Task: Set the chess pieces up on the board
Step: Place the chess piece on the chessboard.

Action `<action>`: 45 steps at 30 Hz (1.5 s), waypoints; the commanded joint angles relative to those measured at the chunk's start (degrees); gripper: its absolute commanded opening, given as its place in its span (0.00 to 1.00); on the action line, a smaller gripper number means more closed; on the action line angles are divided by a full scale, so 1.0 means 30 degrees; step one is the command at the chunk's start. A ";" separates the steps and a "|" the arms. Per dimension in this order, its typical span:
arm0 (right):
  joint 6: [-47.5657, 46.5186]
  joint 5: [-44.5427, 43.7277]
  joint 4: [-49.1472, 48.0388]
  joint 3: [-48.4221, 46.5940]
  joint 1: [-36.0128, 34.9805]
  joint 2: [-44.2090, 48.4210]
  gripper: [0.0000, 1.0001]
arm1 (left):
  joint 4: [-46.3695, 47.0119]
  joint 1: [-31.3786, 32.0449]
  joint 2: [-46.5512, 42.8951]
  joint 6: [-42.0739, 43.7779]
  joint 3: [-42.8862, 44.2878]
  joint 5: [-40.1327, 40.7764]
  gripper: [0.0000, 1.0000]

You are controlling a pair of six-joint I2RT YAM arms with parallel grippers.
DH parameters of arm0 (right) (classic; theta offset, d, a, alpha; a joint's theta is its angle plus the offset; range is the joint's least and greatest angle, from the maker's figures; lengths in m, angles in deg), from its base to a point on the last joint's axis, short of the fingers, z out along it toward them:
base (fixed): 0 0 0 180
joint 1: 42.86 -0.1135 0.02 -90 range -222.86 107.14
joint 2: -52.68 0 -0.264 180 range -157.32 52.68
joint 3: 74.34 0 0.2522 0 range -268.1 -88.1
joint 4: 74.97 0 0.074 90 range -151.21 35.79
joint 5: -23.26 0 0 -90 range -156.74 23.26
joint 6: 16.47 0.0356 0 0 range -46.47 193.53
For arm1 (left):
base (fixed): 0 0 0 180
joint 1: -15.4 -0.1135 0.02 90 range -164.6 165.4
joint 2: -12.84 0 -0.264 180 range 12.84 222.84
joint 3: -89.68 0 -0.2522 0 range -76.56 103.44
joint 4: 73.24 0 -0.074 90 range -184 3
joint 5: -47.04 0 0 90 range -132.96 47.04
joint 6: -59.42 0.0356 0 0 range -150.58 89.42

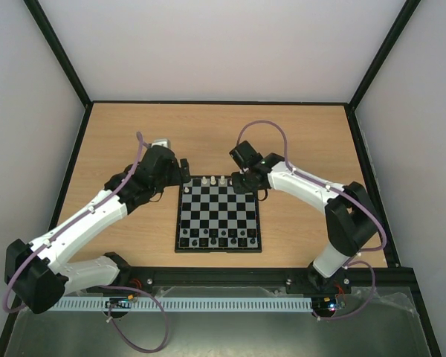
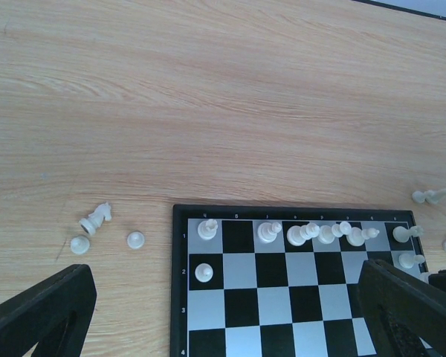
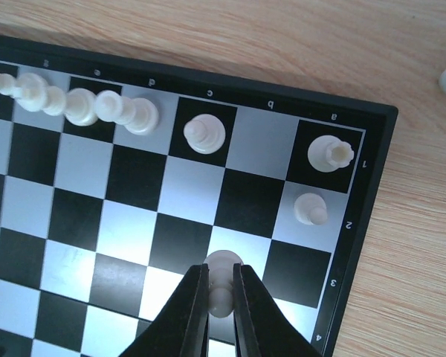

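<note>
From above, the board [image 1: 218, 214] lies in the middle of the table [image 1: 134, 134]. A few white chess pieces [image 1: 214, 180] stand along its far edge and black pieces [image 1: 215, 236] along its near edge. The left gripper [image 1: 184, 172] hangs by the far left corner and the right gripper [image 1: 243, 181] by the far right corner. The left wrist view shows that arm's fingers [image 2: 41, 312] spread wide and holding nothing. A toppled knight [image 2: 95, 218] and two round-topped pieces [image 2: 136, 239] lie on the bare wood just beside the board's corner. In the right wrist view the fingers are pressed together on a small white piece [image 3: 223, 262], pinched upright above the third row. The rook [image 3: 331, 154] sits nearby on its corner square, with a pawn [image 3: 310, 209] right in front of it. Judging by that, the step in hand is placing this piece. It should come straight down onto the middle of a free square. The fingers should stay apart from the pawn and part only once the base rests flat, so the tiny piece does not tip.
</note>
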 commanded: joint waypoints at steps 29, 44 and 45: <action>-0.0036 -0.1173 0.0447 -0.1791 -0.0139 -0.4137 0.10 | -0.0484 -0.0273 -0.0627 -0.0108 -0.0391 0.0643 1.00; -0.0066 -0.1572 0.0795 -0.1795 -0.0152 -0.4232 0.11 | -0.0455 -0.0299 -0.0685 -0.0063 -0.0473 0.0563 1.00; -0.0066 -0.1629 0.0840 -0.1792 -0.0135 -0.4227 0.11 | -0.0442 -0.0319 -0.0679 -0.0060 -0.0463 0.0538 0.99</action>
